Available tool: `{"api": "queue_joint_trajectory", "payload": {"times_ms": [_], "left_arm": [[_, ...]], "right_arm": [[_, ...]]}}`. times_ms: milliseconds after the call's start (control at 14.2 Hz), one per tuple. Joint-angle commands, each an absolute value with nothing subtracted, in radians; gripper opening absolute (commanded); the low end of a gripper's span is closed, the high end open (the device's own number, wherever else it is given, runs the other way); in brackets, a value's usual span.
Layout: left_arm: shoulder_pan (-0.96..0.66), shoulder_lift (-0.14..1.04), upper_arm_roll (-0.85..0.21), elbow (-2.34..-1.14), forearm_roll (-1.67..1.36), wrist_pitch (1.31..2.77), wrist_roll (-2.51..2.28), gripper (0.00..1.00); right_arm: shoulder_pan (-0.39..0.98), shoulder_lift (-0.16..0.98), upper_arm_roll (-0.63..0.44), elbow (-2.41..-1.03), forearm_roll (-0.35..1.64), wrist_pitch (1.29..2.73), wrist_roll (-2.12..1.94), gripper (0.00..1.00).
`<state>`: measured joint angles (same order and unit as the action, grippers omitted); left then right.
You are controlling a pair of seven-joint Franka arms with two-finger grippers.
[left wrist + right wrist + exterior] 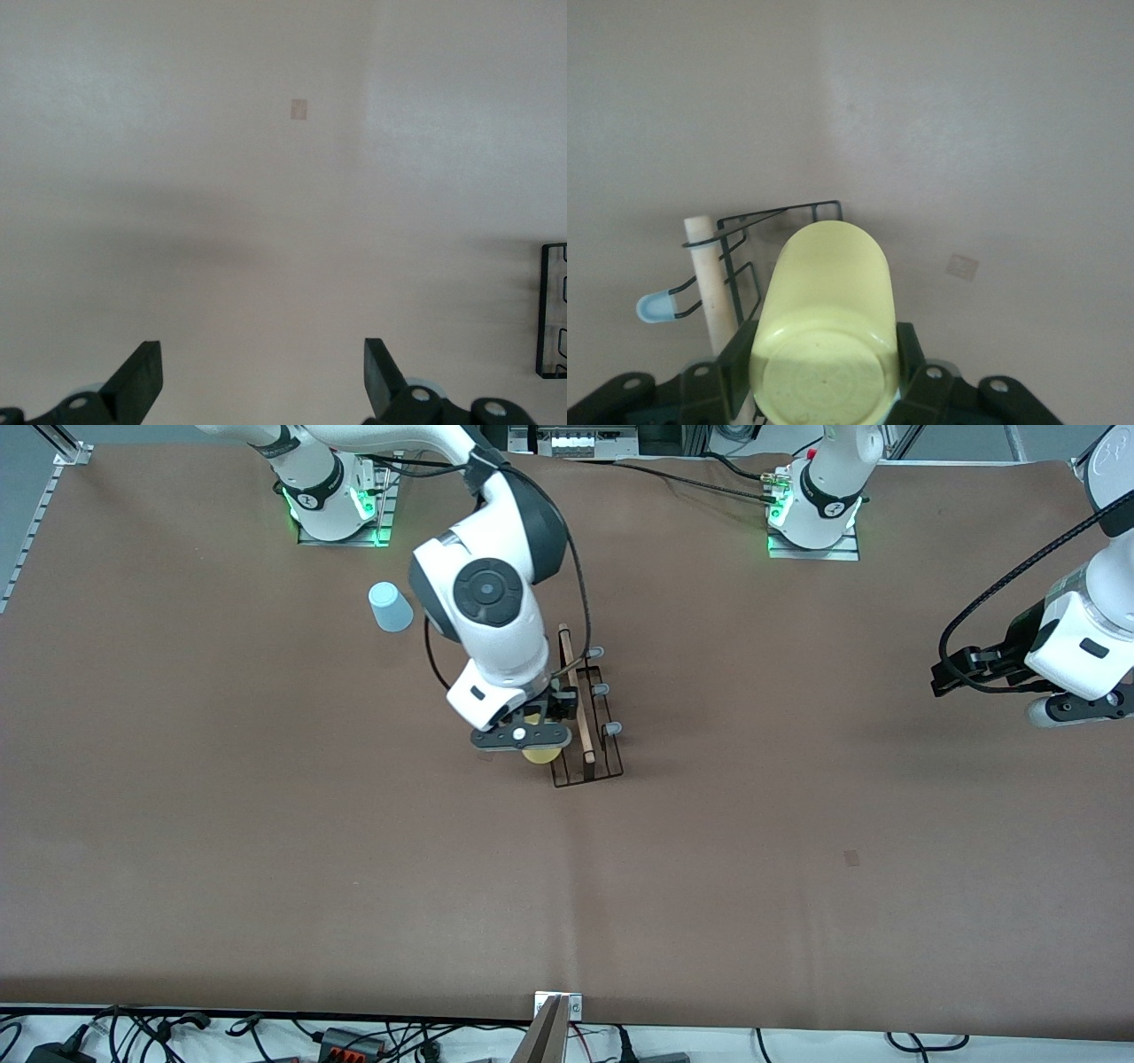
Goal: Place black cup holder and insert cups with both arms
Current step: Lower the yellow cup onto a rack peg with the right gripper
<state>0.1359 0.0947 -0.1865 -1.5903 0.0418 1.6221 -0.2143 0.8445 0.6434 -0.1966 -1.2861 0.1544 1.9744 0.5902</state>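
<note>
We see the thin black wire cup holder [592, 717] with its light wooden rod handle [577, 695] standing mid-table. Our right gripper [523, 746] hangs over its edge toward the right arm's end, fingers pinching a pale yellow plastic cup [826, 332]. A light blue plastic cup [390, 607] sits upside down nearer the right arm's base. Our left gripper [263, 376] waits with fingers spread over bare brown table [797, 797] at the left arm's end.

No legible text, label, brand, number or sign in any view, small round emblems on the arm bases too small to read, yellow cup [824, 336] plain, pale patch on worktop [851, 857] blank
</note>
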Motion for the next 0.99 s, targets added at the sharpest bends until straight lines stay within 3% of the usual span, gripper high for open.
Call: {"api": "queue_joint_trajectory", "payload": {"times_ms": [0, 777, 848, 919], "left_arm": [[0.149, 0.072, -0.187, -1.605, 0.017, 1.611, -0.215, 1.00], [0.149, 0.072, -0.189, -1.605, 0.017, 1.609, -0.215, 1.00], [0.149, 0.072, -0.189, -1.605, 0.017, 1.609, -0.215, 1.00], [0.149, 0.072, -0.189, -1.605, 0.017, 1.611, -0.215, 1.00]], "right_arm": [[0.847, 0.666, -0.203, -1.253, 0.169, 1.968, 0.603, 0.27], [0.845, 0.735, -0.164, -1.255, 0.167, 1.996, 0.600, 0.28], [0.845, 0.738, -0.164, -1.256, 0.166, 1.996, 0.595, 0.47], [0.845, 0.741, -0.166, -1.256, 0.163, 1.999, 0.604, 0.99]]}}
